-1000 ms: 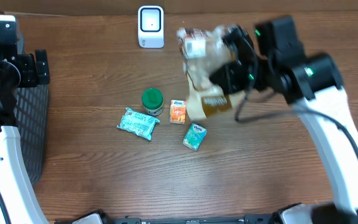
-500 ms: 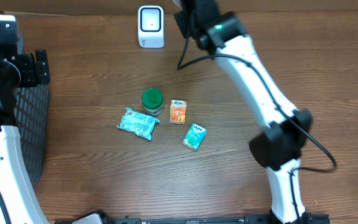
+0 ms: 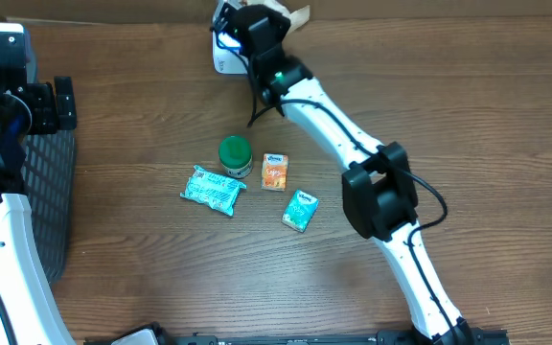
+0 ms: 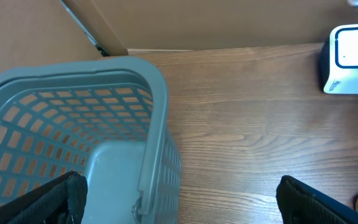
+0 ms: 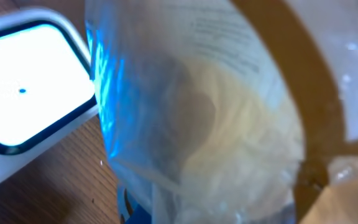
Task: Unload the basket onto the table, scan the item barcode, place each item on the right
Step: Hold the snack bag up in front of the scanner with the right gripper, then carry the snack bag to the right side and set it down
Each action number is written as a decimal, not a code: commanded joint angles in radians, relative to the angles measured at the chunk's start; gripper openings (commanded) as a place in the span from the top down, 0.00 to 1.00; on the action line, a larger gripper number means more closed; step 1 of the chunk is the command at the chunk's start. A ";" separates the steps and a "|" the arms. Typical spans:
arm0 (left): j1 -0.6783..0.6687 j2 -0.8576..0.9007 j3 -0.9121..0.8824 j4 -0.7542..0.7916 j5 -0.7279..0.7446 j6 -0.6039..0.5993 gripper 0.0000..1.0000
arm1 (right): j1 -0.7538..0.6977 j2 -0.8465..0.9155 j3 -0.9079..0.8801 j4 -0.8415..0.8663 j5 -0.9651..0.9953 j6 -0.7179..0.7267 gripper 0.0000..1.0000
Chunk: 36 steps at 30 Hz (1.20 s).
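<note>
The item is a clear plastic bag with pale contents and a brown band (image 5: 229,118); it fills the right wrist view and blue light falls on its left side. It sits just right of the white scanner (image 5: 23,93), whose face is lit. From overhead, my right gripper (image 3: 257,27) is at the table's far edge, over the scanner (image 3: 222,59), shut on the bag (image 3: 297,13); most of the bag is hidden behind the gripper. My left gripper (image 4: 182,198) is open and holds nothing, hovering over the basket rim at the far left (image 3: 62,103).
A grey mesh basket (image 4: 73,124) stands at the left edge (image 3: 54,211). Mid-table lie a green-lidded jar (image 3: 235,155), a teal packet (image 3: 213,189), a small orange box (image 3: 274,172) and a small teal box (image 3: 300,210). A cardboard wall runs along the back.
My right arm has swung the bag from the table's right-centre up and left to the scanner at the back edge. The left arm has not moved.
</note>
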 commanded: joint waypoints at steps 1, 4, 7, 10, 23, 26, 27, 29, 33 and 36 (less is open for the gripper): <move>0.003 0.002 0.021 0.003 0.007 0.019 0.00 | -0.005 0.031 0.018 0.023 0.076 -0.058 0.96; 0.003 0.002 0.021 0.003 0.008 0.019 0.01 | -0.005 0.032 0.012 0.021 0.073 -0.058 0.96; 0.003 0.002 0.021 0.003 0.008 0.019 0.00 | -0.005 0.032 0.012 0.024 0.073 -0.058 0.96; 0.003 0.002 0.021 0.003 0.007 0.019 0.01 | -0.005 0.032 0.012 0.024 0.077 -0.058 0.96; 0.003 0.002 0.021 0.003 0.008 0.019 0.00 | -0.003 -0.076 0.013 -0.074 0.044 0.145 0.96; 0.003 0.002 0.021 0.003 0.007 0.019 0.00 | -0.020 -0.193 0.013 -0.204 -0.061 0.314 0.96; 0.003 0.002 0.021 0.003 0.007 0.018 0.01 | -0.023 -0.229 0.014 -0.248 -0.087 0.357 0.96; 0.003 0.002 0.021 0.003 0.007 0.018 0.00 | -0.034 -0.321 0.014 -0.368 -0.153 0.463 0.96; 0.003 0.002 0.021 0.003 0.008 0.019 0.00 | -0.073 -0.496 0.014 -0.609 -0.340 0.727 0.96; 0.003 0.002 0.021 0.003 0.007 0.019 0.01 | -0.157 -0.617 0.014 -0.854 -0.667 0.836 0.96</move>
